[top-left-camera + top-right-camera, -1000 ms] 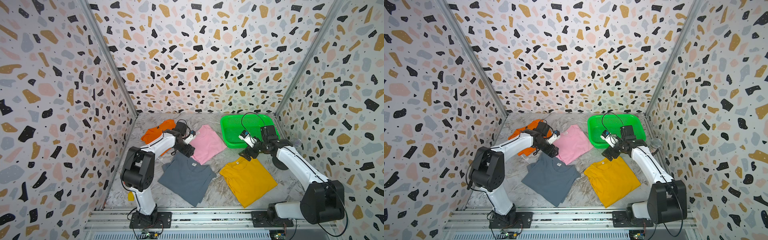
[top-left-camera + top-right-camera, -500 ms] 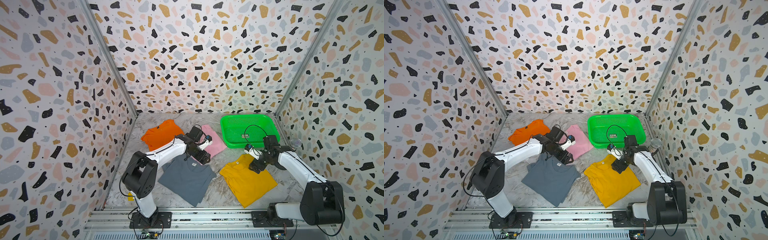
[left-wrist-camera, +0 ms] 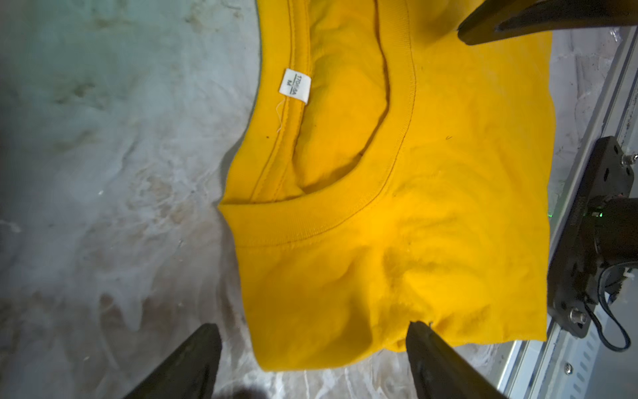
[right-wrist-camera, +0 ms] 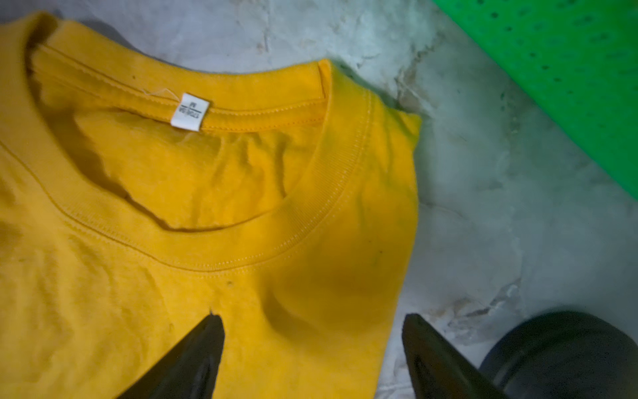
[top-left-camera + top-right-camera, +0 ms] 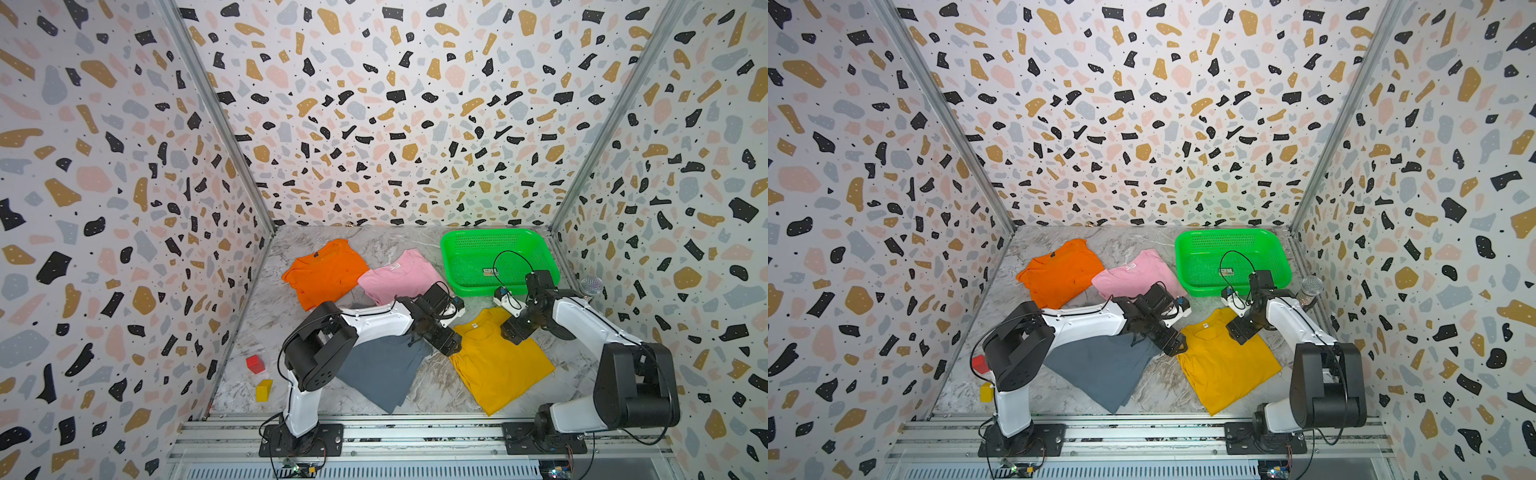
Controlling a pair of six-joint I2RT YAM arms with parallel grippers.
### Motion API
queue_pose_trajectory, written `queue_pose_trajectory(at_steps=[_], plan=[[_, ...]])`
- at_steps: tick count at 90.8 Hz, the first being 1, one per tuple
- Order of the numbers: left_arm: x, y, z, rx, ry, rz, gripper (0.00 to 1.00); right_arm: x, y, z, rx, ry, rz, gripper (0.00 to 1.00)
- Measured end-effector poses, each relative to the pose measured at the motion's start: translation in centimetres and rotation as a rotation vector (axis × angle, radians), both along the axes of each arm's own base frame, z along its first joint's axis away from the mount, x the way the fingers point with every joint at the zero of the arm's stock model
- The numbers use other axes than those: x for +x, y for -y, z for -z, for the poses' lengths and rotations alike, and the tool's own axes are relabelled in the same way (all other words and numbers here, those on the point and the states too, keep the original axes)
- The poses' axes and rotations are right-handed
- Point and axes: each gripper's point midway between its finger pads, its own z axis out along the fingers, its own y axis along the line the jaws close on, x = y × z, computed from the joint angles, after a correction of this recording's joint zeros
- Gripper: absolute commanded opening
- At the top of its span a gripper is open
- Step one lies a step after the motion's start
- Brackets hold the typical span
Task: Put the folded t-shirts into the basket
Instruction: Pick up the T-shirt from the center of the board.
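Observation:
The mustard yellow t-shirt lies flat at the front right, collar toward the green basket. My left gripper is open and low over the yellow t-shirt's left shoulder corner. One finger is beside the cloth and one at its edge. My right gripper is open over the right shoulder corner of the same shirt, straddling its edge. The orange, pink and slate grey t-shirts lie on the table. The basket holds no shirt.
A red cube and a yellow block sit near the front left wall. A silvery mesh ball stands by the right wall next to the basket. Patterned walls close in three sides, and a metal rail runs along the front.
The left arm swung right from the pink shirt to the yellow shirt's left corner. The right arm dropped back from the basket's front to the yellow shirt's right corner. Both grippers stayed open.

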Motion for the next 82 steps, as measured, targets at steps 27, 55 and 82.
queue_pose_trajectory(at_steps=[27,55,82], plan=[[-2.0,1.1,1.9,0.035,0.012,0.026,0.74,0.3,1.0,-0.6,-0.003,0.026,0.034,0.88],[-2.1,0.4,2.8,0.059,0.079,0.116,0.29,0.6,1.5,-1.6,0.007,0.074,0.047,0.88],[-1.1,-3.2,1.9,0.187,0.102,0.424,0.25,-1.2,-0.7,-2.8,0.105,0.139,-0.078,0.89]])
